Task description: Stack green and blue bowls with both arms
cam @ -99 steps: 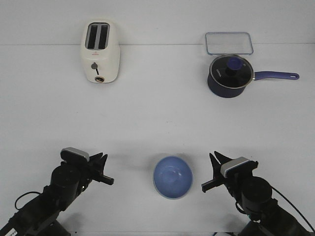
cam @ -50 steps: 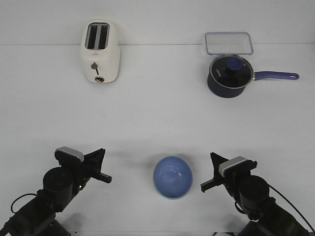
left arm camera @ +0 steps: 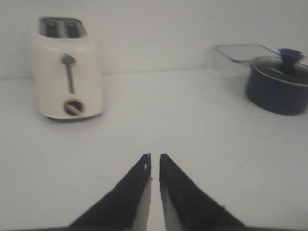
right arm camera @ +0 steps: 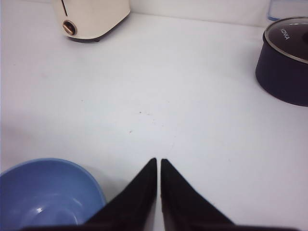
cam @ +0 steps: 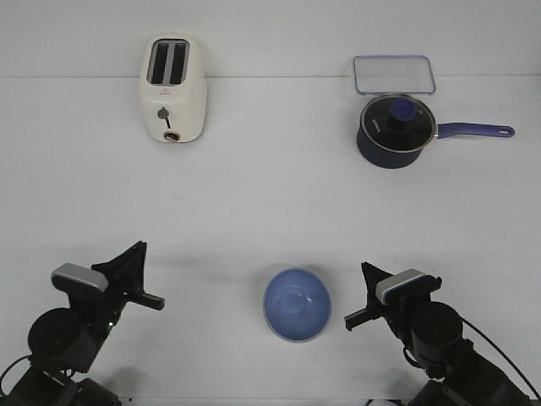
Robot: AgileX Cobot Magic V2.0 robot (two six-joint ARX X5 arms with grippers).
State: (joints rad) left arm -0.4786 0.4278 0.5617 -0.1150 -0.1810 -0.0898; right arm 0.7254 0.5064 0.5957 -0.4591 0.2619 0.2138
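Observation:
The periwinkle blue bowl [cam: 296,304] sits upright near the table's front edge, between my two arms. It also shows in the right wrist view [right arm camera: 43,192], beside the fingers and apart from them. No green bowl shows on its own in any view. My left gripper [cam: 139,247] is shut and empty, raised over bare table well to the left of the bowl; its tips [left arm camera: 155,156] are nearly together. My right gripper [cam: 365,268] is shut and empty just right of the bowl; it also shows in its wrist view [right arm camera: 159,161].
A cream toaster [cam: 172,89] stands at the back left. A dark navy saucepan [cam: 396,131] with a glass lid and a handle pointing right stands at the back right. A clear rectangular container [cam: 393,74] lies behind it.
My left arm has drawn back to the left, away from the bowl, and its gripper has tilted up. My right arm has barely moved. The bowl has stayed in place.

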